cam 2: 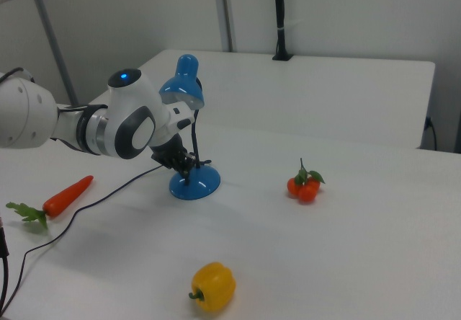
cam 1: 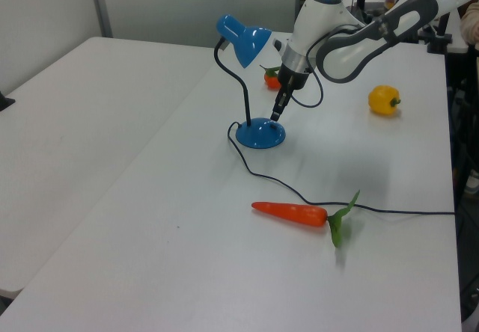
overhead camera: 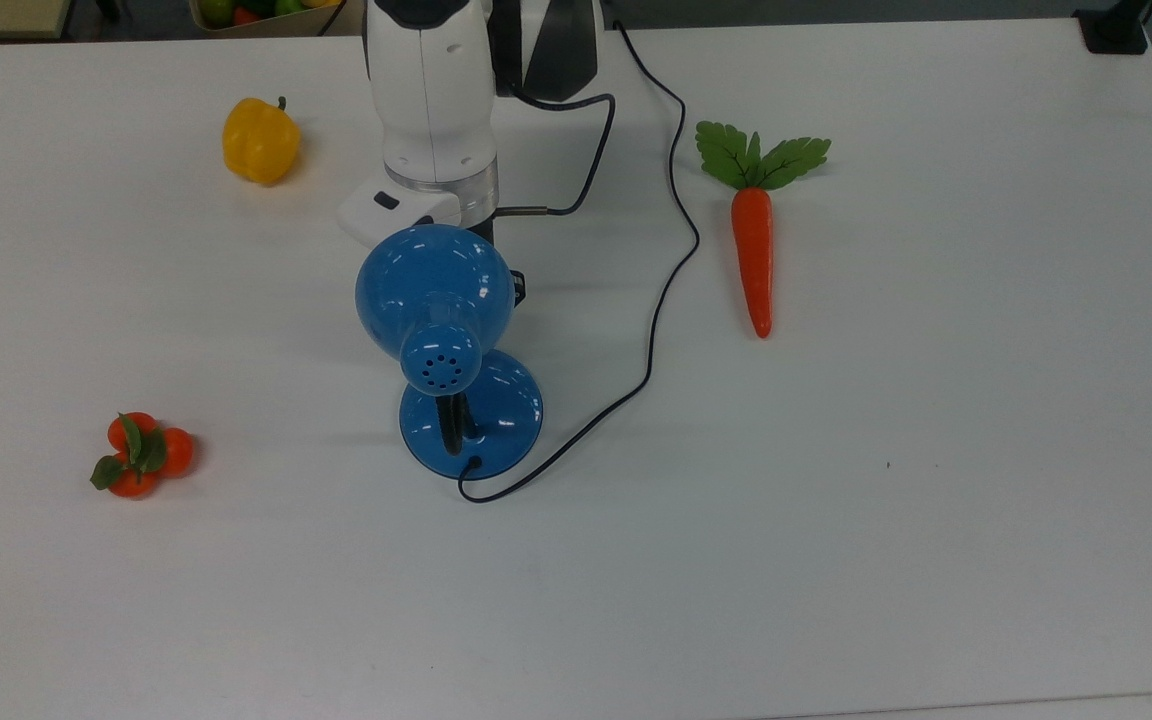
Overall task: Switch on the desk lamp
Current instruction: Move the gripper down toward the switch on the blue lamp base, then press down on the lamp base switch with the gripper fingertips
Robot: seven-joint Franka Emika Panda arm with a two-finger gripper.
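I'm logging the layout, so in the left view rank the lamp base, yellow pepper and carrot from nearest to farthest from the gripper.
From the gripper:
1. Lamp base, just below the fingertips.
2. Yellow pepper, toward the left view's right.
3. Carrot, lower in the left view, beyond the cord.

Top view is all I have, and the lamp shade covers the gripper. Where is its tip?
Observer: In the left view the gripper hangs just above the lamp base, at the left view's right edge of it.
Operator: Touching the base?
Observer: Can't tell; the tip sits very close over it.
Operator: Is the lamp lit?
Observer: No glow shows under the shade in the right view.
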